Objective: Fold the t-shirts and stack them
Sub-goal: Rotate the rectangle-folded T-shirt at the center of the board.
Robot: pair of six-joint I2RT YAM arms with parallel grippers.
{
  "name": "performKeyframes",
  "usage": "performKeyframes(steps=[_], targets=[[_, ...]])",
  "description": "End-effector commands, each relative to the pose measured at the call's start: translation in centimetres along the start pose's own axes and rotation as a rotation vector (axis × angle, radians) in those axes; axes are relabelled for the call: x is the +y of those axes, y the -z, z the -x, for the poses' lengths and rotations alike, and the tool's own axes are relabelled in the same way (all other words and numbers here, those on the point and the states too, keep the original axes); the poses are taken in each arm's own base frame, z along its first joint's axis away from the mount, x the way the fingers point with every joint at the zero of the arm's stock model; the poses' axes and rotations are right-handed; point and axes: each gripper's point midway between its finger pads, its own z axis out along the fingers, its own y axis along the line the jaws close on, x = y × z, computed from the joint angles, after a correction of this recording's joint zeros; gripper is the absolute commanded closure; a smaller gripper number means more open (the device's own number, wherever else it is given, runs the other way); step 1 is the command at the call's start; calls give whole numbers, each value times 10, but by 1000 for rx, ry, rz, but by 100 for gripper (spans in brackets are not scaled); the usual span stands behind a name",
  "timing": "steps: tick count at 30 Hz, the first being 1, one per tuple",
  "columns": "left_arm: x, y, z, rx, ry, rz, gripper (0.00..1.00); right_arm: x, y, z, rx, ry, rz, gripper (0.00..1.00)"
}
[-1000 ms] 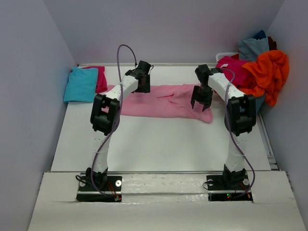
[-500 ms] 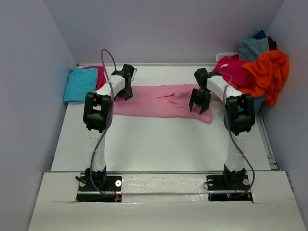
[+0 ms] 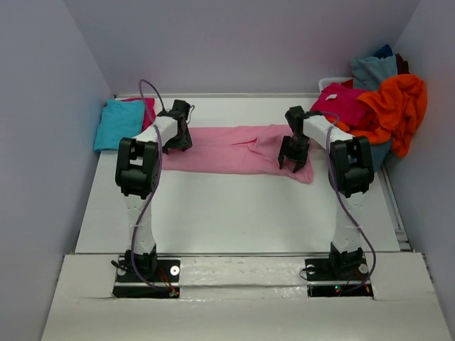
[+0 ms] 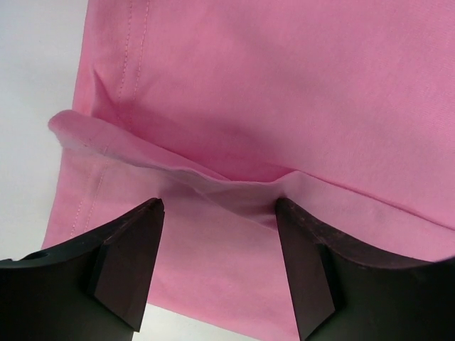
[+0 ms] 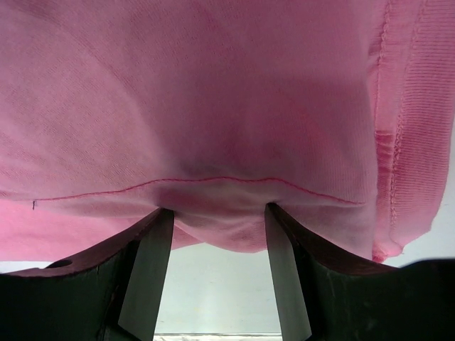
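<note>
Both arms low over the light pink t-shirt (image 3: 227, 148), left gripper (image 4: 219, 207) and right gripper (image 5: 217, 213) both spread.

White table (image 3: 234, 213), pale lilac walls (image 3: 249, 42)

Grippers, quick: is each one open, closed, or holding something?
Left gripper: open, straddling a raised fold of the pink t-shirt.
Right gripper: open, that shirt's edge between its fingers.

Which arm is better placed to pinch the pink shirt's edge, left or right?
Probably right: the right gripper, open, brackets the edge of the pink shirt; the left gripper, also open, faces a fold further in.
</note>
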Motion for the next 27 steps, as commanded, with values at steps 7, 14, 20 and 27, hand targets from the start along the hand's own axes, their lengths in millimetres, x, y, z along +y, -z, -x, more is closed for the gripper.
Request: performKeyframes(steps=[7, 14, 20, 27], targets=[[6, 0, -115, 330, -38, -100, 24, -3, -2, -3, -26, -29, -30, 40], [-4, 33, -135, 366, -59, -191, 24, -10, 16, 16, -108, -62, -89, 39], [1, 56, -153, 404, -63, -230, 24, -14, 34, 32, -175, -70, -138, 38], [11, 82, -179, 426, -81, -242, 24, -1, 43, 59, -196, -64, -145, 38]])
